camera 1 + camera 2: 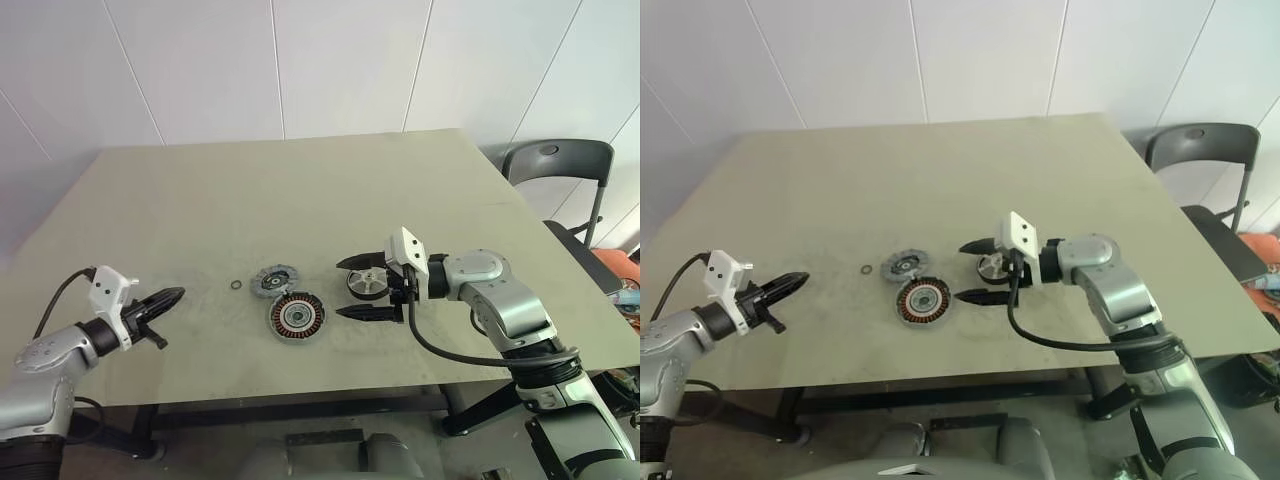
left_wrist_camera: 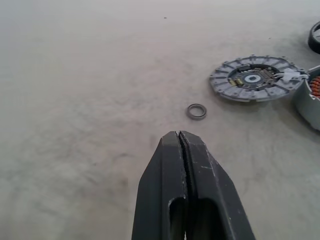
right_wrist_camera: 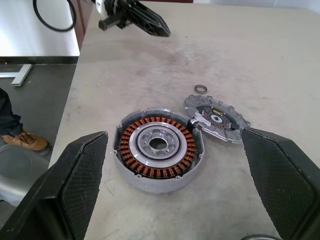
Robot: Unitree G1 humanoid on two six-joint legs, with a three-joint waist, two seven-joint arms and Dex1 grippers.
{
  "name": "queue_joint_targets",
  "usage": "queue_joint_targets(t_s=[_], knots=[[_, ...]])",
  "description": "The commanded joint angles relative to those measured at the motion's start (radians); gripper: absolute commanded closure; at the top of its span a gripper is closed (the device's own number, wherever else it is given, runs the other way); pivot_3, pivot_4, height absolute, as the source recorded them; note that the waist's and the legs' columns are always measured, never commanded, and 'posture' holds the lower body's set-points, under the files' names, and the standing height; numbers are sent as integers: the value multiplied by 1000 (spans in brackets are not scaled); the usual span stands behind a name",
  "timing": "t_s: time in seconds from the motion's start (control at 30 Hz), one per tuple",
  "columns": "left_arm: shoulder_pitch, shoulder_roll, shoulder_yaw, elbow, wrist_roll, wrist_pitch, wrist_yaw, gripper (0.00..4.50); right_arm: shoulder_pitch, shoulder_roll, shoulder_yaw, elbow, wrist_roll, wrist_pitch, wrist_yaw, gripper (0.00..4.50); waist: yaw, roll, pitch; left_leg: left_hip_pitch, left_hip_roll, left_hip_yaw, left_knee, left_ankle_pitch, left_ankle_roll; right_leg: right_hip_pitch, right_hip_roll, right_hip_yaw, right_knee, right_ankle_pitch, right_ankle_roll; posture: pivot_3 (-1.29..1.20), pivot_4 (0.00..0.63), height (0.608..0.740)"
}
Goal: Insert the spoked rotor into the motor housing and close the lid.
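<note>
The motor housing (image 1: pixel 297 317), a metal disc with copper windings, lies near the table's front middle. The grey notched lid (image 1: pixel 275 281) rests against its far left rim, with a tiny washer (image 1: pixel 234 287) to the left. The black spoked rotor (image 1: pixel 367 284) lies flat on the table to the right of the housing. My right gripper (image 1: pixel 350 288) hovers over the rotor, open wide, pointing left toward the housing (image 3: pixel 159 150), holding nothing. My left gripper (image 1: pixel 165 298) is shut and empty at the front left, pointing toward the washer (image 2: pixel 196 111) and lid (image 2: pixel 256 78).
The grey table (image 1: pixel 200 200) has its front edge close behind both arms. A dark chair (image 1: pixel 555 160) stands beyond the table's right side. In the right wrist view a person's shoe (image 3: pixel 25 141) rests on the floor past the table's left edge.
</note>
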Motion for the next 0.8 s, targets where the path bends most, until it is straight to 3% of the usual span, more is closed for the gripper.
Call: queue_joint_targets(t_s=[0.03, 0.13, 0.53, 0.8], knots=[[-60, -14, -37, -31, 19, 8, 29, 4437, -18, 7, -14, -9, 6, -18, 2, 0, 0, 0, 0, 0, 0, 0, 0, 0, 0, 0, 0, 0, 0, 0, 0, 0, 0, 740], [-113, -39, -80, -6, 36, 25, 46, 3881, -21, 5, -15, -11, 4, -18, 1, 0, -2, 0, 0, 0, 0, 0, 0, 0, 0, 0, 0, 0, 0, 0, 0, 0, 0, 740], [-195, -83, -134, 122, 120, -33, 85, 27, -17, -1, -21, -24, 1, -13, -16, 0, -2, 0, 0, 1, 0, 0, 0, 0, 0, 0, 0, 0, 1, 2, 3, 0, 0, 740], [-243, -114, -171, 247, 193, -125, 104, 27, -21, 7, -16, -27, 2, -12, -30, 0, -1, -1, 0, 1, 0, 0, 1, 0, 0, 1, 0, 0, 1, 2, 3, 0, 0, 740]])
